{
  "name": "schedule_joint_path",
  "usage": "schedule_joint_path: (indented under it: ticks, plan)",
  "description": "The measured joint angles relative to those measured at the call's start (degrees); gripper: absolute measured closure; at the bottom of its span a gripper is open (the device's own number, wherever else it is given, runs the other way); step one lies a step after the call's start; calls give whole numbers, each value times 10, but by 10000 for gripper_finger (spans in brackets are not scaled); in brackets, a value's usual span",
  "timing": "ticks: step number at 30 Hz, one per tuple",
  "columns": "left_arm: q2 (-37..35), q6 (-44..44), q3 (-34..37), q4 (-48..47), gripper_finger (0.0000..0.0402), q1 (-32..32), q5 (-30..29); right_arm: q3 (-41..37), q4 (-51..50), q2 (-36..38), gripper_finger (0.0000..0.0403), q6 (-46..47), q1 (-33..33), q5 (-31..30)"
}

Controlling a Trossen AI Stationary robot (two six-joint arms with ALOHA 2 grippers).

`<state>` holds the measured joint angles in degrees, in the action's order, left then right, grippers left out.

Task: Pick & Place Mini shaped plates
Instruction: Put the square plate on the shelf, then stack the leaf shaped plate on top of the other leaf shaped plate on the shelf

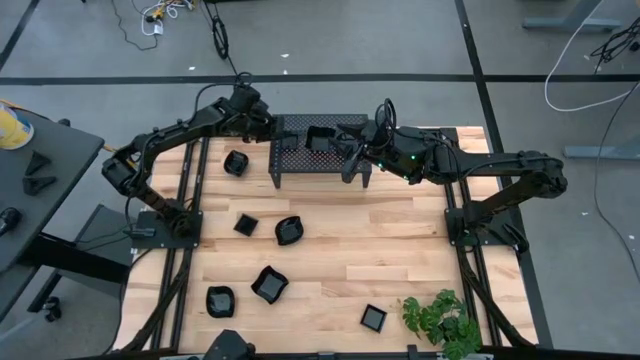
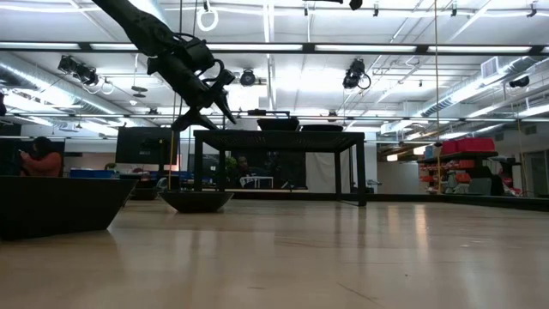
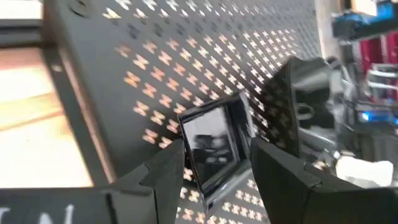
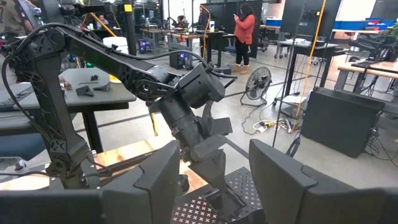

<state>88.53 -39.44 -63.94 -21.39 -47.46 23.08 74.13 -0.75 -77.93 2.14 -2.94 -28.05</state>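
Where planks end, grey floor [image 1: 400, 40]

Glossy black plates [image 1: 269, 285], seemingly cross-perforated black stand [image 1: 290, 163], pale striped wood table [image 1: 400, 260].

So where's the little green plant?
In the high view, the green plant sits at the table's near edge on the right arm's side, just right of a small square plate.

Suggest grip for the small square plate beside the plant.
Pinch a straight raised rim of the square plate, claw coming straight down, one finger inside, one outside. It lies flat, open side up; the plant is close on its right, so probably the left rim.
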Motion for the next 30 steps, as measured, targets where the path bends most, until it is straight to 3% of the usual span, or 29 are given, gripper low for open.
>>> schedule_joint_path:
  ticks: [8, 15, 22, 26, 30]
  plan:
    - [0, 24, -41, -22, 209, -6, 61, 0, -2, 0, 208, 0, 0, 3]
    - [-1, 110, -114, -151, 209, -11, -26, 0, -2, 0, 208, 2, 0, 6]
    - [-1, 166, -205, -283, 209, -11, -56, 0, -2, 0, 208, 2, 0, 6]
    - [-1, 205, -258, -362, 209, -1, -102, 0, -4, 0, 208, 2, 0, 6]
    - [-23, 225, -267, -404, 209, 11, -132, 0, -8, 0, 208, 9, 0, 6]
